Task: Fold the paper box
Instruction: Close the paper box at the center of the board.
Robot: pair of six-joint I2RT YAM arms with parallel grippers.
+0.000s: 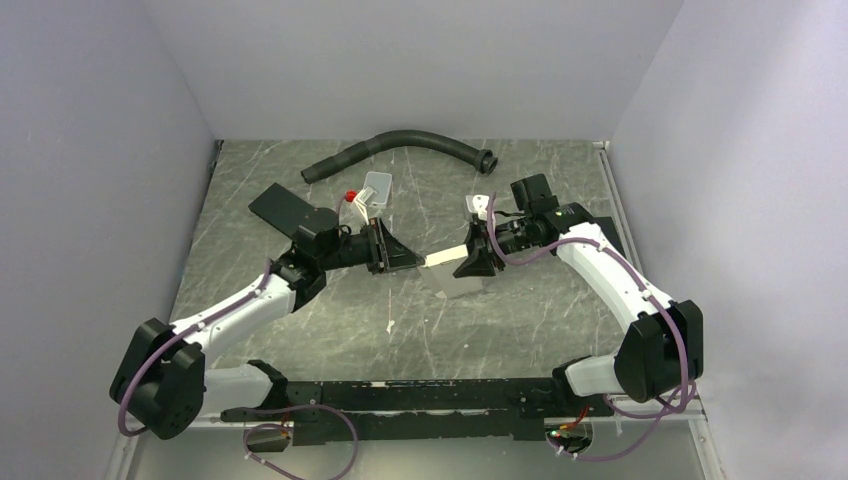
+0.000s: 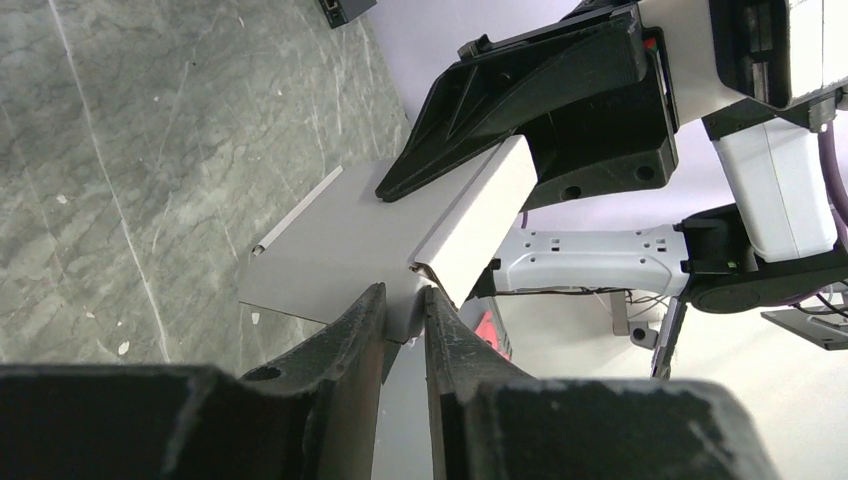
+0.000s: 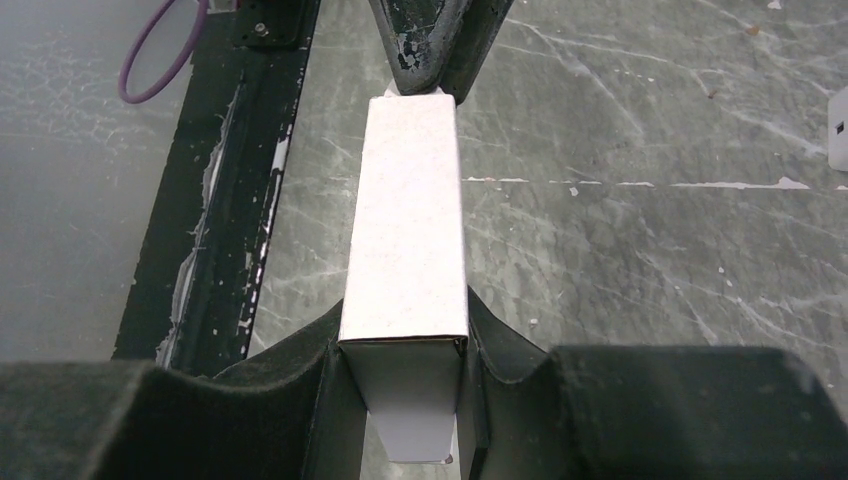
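**Two grippers sharing a partly folded carton**

Most of the folding is looking done. The paper box is already standing as a slim rectangular sleeve, and it is hanging in the air above the bench, stretched between the two arms. One wide flap is sticking out flat from its long side, not tucked in. The end near the left arm is showing an open edge, so I judge that closing those two is what remains.

The right gripper is clamping one end of the sleeve across its narrow sides, jaws set only as wide as the box. The left gripper is pinching the small end flap at the opposite end, jaws nearly together.

Farther off, a black hose and a black pad are lying on the bench, well apart from the work.
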